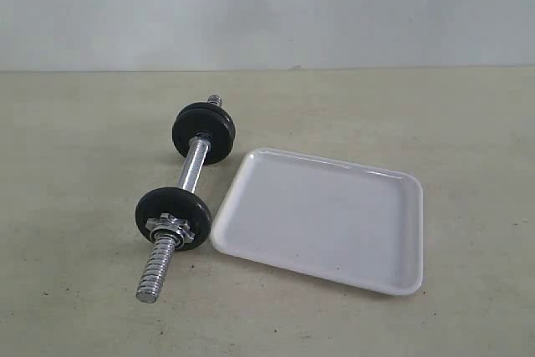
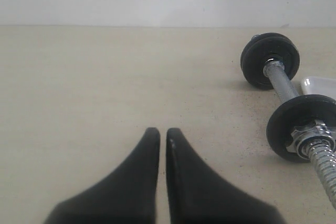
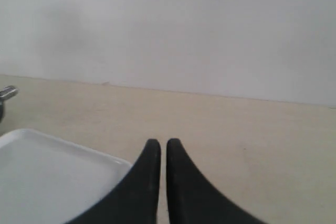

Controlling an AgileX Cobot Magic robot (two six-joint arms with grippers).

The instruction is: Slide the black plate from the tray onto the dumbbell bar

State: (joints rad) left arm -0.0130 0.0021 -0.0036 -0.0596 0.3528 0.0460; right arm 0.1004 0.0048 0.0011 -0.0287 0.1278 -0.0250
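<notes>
**STATUS: BOTH GRIPPERS SHUT AND EMPTY; TRAY BARE; DISCS ALREADY ON BAR**

1. Left gripper (image 2: 163,130): jaws pressed together, nothing between them, over bare table (image 1: 84,290). Neither arm shows in the exterior view.
2. Right gripper (image 3: 159,141): same condition, jaws together, no load. It sits well above the table, the tray (image 3: 47,177) low and to its left.
3. Key relation: the dumbbell bar (image 1: 194,166) lies ahead of the left gripper and off to the tray side, apart from it. Left arm is the nearer to the bar; right arm is the nearer to the tray.
4. Bar axis, exterior view: runs from near-left to far, leaning slightly right. The long free threaded end points toward the viewer.
5. Tray: white, shallow, rounded corners, just beside the bar on its right. No loose black plate lies in it.
6. Discs: near disc (image 1: 174,217) is flat, round, matte black, upright on the bar, w/ a silver nut (image 1: 170,225) against its outer face. Far disc (image 1: 204,133) looks alike; it may be two stacked, cannot tell.
7. Judgement: the black plate is prob. one of these discs, which one cannot be told. Task looks complete or nearly so.
</notes>
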